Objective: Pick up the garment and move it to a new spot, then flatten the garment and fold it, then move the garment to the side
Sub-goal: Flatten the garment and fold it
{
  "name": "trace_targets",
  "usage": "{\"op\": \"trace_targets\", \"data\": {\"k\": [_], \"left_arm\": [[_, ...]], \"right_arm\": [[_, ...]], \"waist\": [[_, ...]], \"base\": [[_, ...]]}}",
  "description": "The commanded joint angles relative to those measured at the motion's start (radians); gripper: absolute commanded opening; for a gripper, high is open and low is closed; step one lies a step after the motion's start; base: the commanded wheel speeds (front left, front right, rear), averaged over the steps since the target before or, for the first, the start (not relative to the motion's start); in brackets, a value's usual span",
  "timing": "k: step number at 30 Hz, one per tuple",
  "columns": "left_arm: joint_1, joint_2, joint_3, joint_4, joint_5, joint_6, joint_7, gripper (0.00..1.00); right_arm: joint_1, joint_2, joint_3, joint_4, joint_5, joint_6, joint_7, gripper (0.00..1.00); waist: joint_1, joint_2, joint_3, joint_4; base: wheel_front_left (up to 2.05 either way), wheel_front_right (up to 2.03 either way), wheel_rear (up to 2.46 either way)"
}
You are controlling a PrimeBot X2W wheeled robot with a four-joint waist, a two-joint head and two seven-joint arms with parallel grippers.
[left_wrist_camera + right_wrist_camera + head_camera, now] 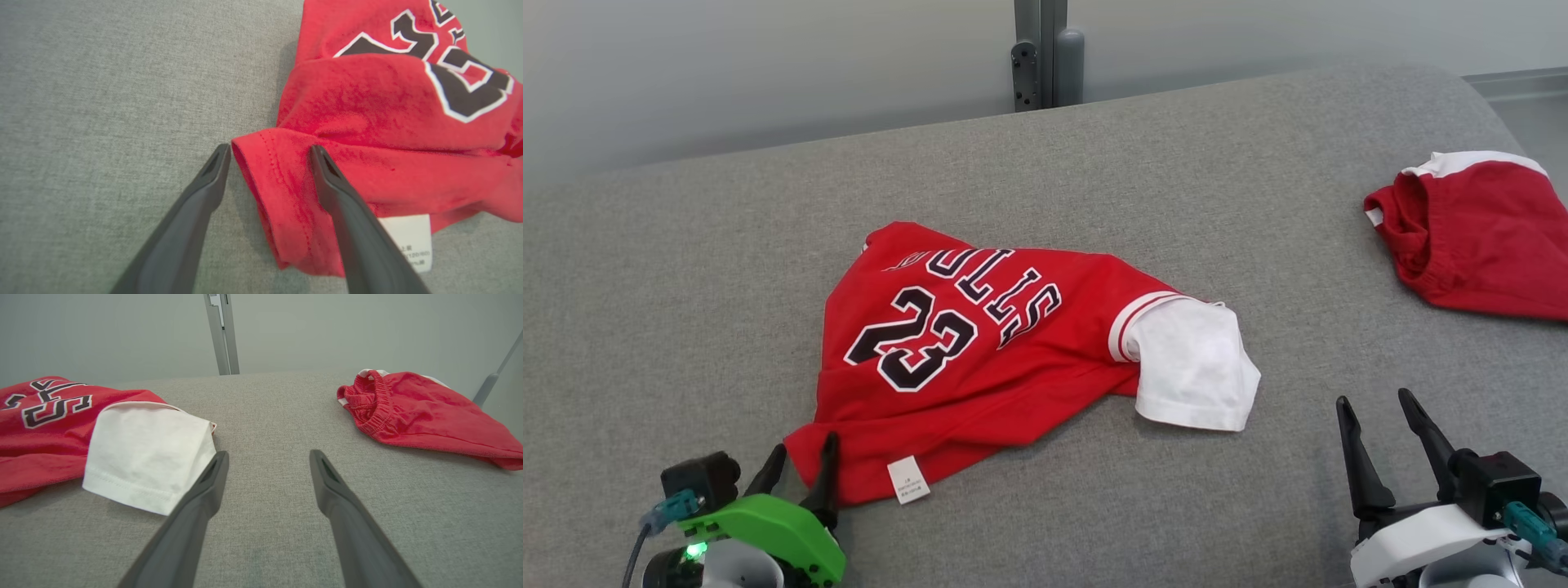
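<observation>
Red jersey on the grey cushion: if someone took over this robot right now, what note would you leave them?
Left gripper: open, fingers astride the jersey's near hem corner, not gripping.
Right gripper: open, over bare cushion beside the white sleeve.
Jersey: mid-cushion, rumpled, number up. Red shorts lie far right.
Done: nothing folded yet.
To do: flatten, fold, move aside.

left gripper (805, 445) spread, right gripper (1374, 398) spread
</observation>
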Motion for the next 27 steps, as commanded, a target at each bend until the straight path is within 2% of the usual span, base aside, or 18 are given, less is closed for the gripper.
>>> {"op": "trace_targets", "data": {"k": [1,7,14,16,22,27], "left_arm": [[0.028,0.012,0.011,-0.005,-0.005,0.007,-0.025,1.0],[0.143,0.018,0.054,-0.086,-0.003,0.043,-0.138,1.0],[0.3,-0.005,0.07,-0.263,0.085,0.093,-0.201,1.0],[0.323,-0.007,0.089,-0.322,0.144,0.101,-0.206,1.0],[0.391,-0.063,0.167,-0.464,0.276,0.033,-0.204,1.0],[0.412,-0.087,0.217,-0.494,0.362,-0.02,-0.205,1.0]], "right_arm": [[0.01,-0.002,-0.005,0.002,0.004,0.0,0.0,1.0],[0.025,0.003,-0.026,-0.012,-0.002,0.0,0.0,1.0],[0.046,0.005,-0.061,-0.049,-0.017,0.0,0.0,1.0],[0.054,0.006,-0.068,-0.058,-0.022,0.0,0.0,1.0],[0.063,0.012,-0.073,-0.074,-0.033,0.0,0.0,1.0],[0.05,0.017,-0.044,-0.064,-0.043,0.0,0.0,1.0]], "waist": [[0.0,0.0,-0.006,0.001],[0.0,0.0,-0.038,0.019],[0.0,0.0,-0.083,0.062],[0.0,0.0,-0.093,0.075],[0.0,0.0,-0.114,0.103],[0.0,0.0,-0.116,0.107]], "base": [[0.0,0.0,0.0],[0.0,0.0,0.0],[0.0,0.0,0.0],[0.0,0.0,0.0],[0.0,0.0,0.0],[0.0,0.0,0.0]]}}
